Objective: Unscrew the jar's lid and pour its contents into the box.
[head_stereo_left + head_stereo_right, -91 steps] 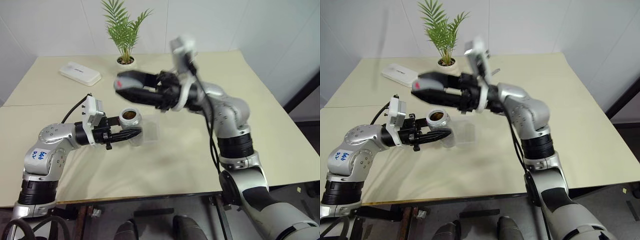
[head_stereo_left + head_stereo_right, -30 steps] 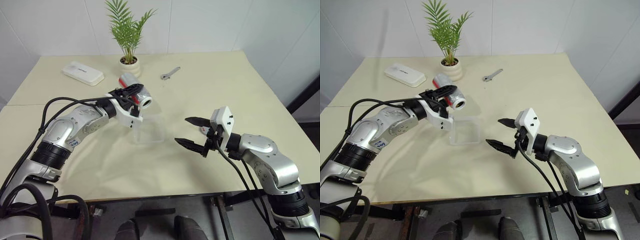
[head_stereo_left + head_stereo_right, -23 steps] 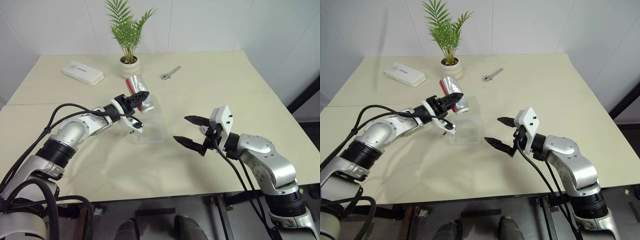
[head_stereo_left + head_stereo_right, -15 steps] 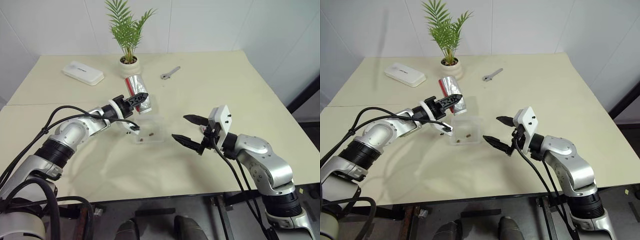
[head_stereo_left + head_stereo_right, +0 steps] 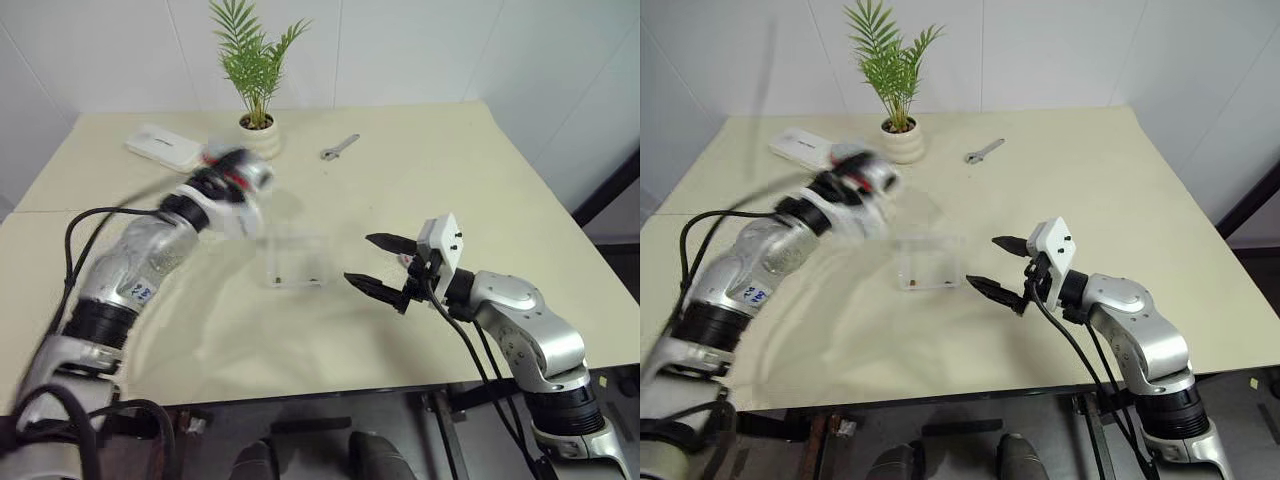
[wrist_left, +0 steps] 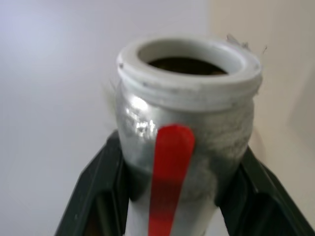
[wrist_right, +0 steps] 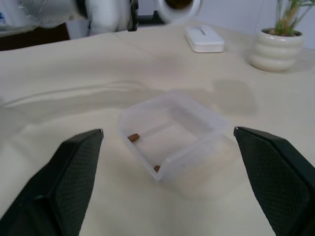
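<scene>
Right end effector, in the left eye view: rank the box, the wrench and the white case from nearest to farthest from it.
From the right end effector:
1. Box, just to its left on the table.
2. Wrench, beyond it toward the far edge.
3. White case, far left, past the plant pot.

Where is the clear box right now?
In the left eye view the box sits mid-table, just left of the open right gripper and in front of the plant pot.
</scene>
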Controlling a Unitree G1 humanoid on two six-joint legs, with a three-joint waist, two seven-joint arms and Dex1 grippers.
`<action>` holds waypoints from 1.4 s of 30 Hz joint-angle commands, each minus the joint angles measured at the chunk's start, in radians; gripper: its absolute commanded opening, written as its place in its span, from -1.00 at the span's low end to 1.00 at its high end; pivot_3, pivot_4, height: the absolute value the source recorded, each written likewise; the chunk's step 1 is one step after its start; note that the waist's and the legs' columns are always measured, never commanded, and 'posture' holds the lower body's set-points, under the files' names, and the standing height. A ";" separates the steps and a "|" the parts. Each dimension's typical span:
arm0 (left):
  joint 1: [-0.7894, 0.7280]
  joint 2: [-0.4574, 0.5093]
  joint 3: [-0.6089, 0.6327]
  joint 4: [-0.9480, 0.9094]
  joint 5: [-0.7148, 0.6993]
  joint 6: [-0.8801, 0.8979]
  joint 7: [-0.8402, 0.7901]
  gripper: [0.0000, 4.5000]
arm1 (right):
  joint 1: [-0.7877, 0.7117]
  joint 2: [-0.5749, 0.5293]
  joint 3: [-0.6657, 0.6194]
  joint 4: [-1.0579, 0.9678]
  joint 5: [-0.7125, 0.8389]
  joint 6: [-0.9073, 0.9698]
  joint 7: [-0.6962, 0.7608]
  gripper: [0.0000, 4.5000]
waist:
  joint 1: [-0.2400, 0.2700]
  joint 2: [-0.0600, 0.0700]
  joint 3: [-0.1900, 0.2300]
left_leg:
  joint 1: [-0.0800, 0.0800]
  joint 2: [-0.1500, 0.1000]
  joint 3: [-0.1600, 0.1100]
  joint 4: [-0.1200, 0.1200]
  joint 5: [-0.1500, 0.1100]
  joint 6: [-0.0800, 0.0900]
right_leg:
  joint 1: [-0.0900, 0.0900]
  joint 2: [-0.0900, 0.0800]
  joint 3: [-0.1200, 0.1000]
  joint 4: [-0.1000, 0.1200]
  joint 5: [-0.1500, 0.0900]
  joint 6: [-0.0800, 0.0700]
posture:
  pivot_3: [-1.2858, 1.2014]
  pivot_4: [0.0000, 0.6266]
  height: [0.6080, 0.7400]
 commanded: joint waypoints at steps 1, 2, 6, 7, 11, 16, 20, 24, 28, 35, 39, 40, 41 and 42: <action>0.030 -0.023 0.273 0.032 -0.348 0.294 -0.134 -0.15 | -0.005 -0.023 -0.025 0.022 -0.008 -0.072 0.056 0.99 | -0.010 0.000 0.000 | 0.000 0.000 0.000 0.002 0.000 0.000 | 0.000 0.001 0.000 0.002 0.000 0.000 | 0.03 -0.52 1.00; 0.036 -0.027 0.322 0.042 -0.387 0.347 -0.124 -0.15 | -0.009 -0.029 -0.024 0.039 -0.018 -0.099 0.072 0.99 | -0.012 0.000 0.000 | 0.001 0.000 0.000 0.002 0.000 0.000 | 0.000 0.001 0.001 0.003 0.000 0.000 | 0.03 -0.52 1.00; 0.078 -0.046 0.497 0.053 -0.544 0.474 -0.092 -0.15 | -0.040 -0.042 -0.017 0.131 -0.071 -0.229 0.136 0.99 | -0.005 -0.002 0.000 | 0.001 0.000 -0.002 0.007 0.000 0.000 | 0.002 0.001 0.000 0.006 0.000 0.001 | 0.03 -0.52 1.00; 0.098 -0.039 0.503 0.065 -0.542 0.457 -0.095 -0.15 | -0.054 -0.038 -0.019 0.153 -0.077 -0.253 0.147 0.99 | -0.005 -0.002 0.000 | 0.001 0.000 -0.002 0.008 0.000 0.000 | 0.002 0.001 0.000 0.006 0.001 0.001 | 0.03 -0.52 1.00; 0.141 -0.016 0.489 0.098 -0.513 0.373 -0.084 -0.15 | -0.081 -0.018 -0.030 0.199 -0.065 -0.304 0.174 0.99 | -0.001 -0.003 -0.001 | 0.001 0.000 -0.002 0.010 0.001 0.000 | 0.003 0.001 0.000 0.005 0.003 0.001 | 0.03 -0.52 1.00; 0.186 -0.024 0.521 0.241 -0.533 0.199 -0.081 -0.15 | -0.119 -0.002 -0.010 0.240 -0.071 -0.300 0.186 0.99 | 0.002 -0.004 -0.002 | 0.001 0.001 -0.002 0.010 0.002 0.001 | 0.003 0.001 0.000 0.003 0.006 0.000 | 0.03 -0.52 1.00; 0.218 -0.039 0.544 0.311 -0.567 0.133 -0.084 -0.15 | -0.124 0.020 -0.007 0.230 -0.071 -0.294 0.172 0.99 | 0.001 -0.006 -0.003 | 0.001 0.001 -0.001 0.009 0.002 0.001 | 0.003 0.001 0.000 0.002 0.006 -0.001 | 0.03 -0.52 1.00; 0.228 -0.037 0.570 0.349 -0.623 0.110 -0.109 0.18 | -0.123 0.031 -0.007 0.224 -0.074 -0.288 0.165 1.00 | -0.002 -0.006 -0.003 | 0.001 0.002 0.000 0.008 0.001 0.000 | 0.003 0.001 0.000 0.002 0.006 -0.001 | 0.03 -0.52 1.00; 0.247 -0.026 0.570 0.344 -0.641 0.120 -0.115 0.71 | -0.121 0.035 -0.007 0.215 -0.074 -0.283 0.158 1.00 | -0.001 -0.006 -0.003 | 0.001 0.002 0.000 0.007 0.001 0.000 | 0.002 0.001 0.000 0.001 0.006 -0.001 | 0.03 -0.52 1.00; 0.412 -0.003 0.565 0.120 -0.645 0.174 -0.146 0.99 | -0.098 0.034 -0.009 0.182 -0.061 -0.268 0.154 1.00 | -0.001 -0.007 -0.003 | 0.001 0.002 0.000 0.003 0.001 0.000 | 0.002 0.001 0.000 -0.004 0.006 -0.001 | 0.03 -0.52 1.00; 0.580 0.007 0.591 -0.073 -0.657 0.245 -0.164 0.99 | -0.067 0.021 -0.017 0.145 -0.048 -0.249 0.160 1.00 | -0.003 -0.007 -0.003 | 0.001 0.004 0.002 -0.001 0.000 -0.001 | 0.001 0.001 0.000 -0.007 0.006 -0.002 | 0.03 -0.52 1.00; 0.633 0.016 0.589 -0.124 -0.647 0.243 -0.179 0.99 | -0.058 0.014 -0.021 0.134 -0.043 -0.242 0.165 1.00 | -0.003 -0.007 -0.004 | 0.001 0.004 0.002 -0.002 0.000 -0.001 | 0.001 0.001 0.000 -0.007 0.005 -0.003 | 0.03 -0.52 1.00; 0.668 0.021 0.586 -0.161 -0.638 0.242 -0.187 0.99 | -0.052 0.008 -0.024 0.129 -0.040 -0.239 0.169 1.00 | -0.003 -0.007 -0.004 | 0.001 0.004 0.003 -0.003 0.000 -0.002 | 0.001 0.001 0.000 -0.008 0.005 -0.003 | 0.03 -0.52 1.00; 0.698 0.023 0.584 -0.197 -0.641 0.243 -0.202 0.99 | -0.048 0.000 -0.029 0.126 -0.035 -0.236 0.175 1.00 | -0.002 -0.007 -0.004 | 0.001 0.005 0.003 -0.003 -0.001 -0.002 | 0.000 0.001 0.000 -0.008 0.005 -0.004 | 0.03 -0.52 1.00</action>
